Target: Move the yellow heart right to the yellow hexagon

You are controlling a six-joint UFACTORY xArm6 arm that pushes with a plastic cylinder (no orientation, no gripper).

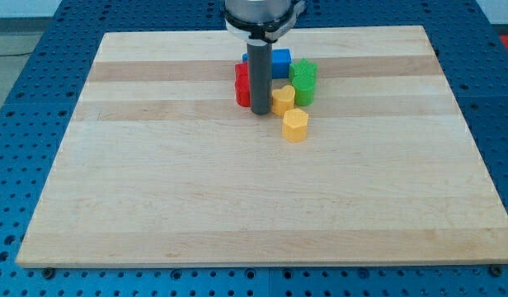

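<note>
The yellow heart lies near the top middle of the wooden board. The yellow hexagon lies just below it and slightly to the right, close to it or touching. My tip stands on the board right beside the heart's left side, between the heart and the red blocks. The rod hides part of the red blocks and of the blue block.
Two green blocks sit stacked in the view just right of the heart, one above the other. The blue block lies above the heart. All blocks form one tight cluster. The blue perforated table surrounds the board.
</note>
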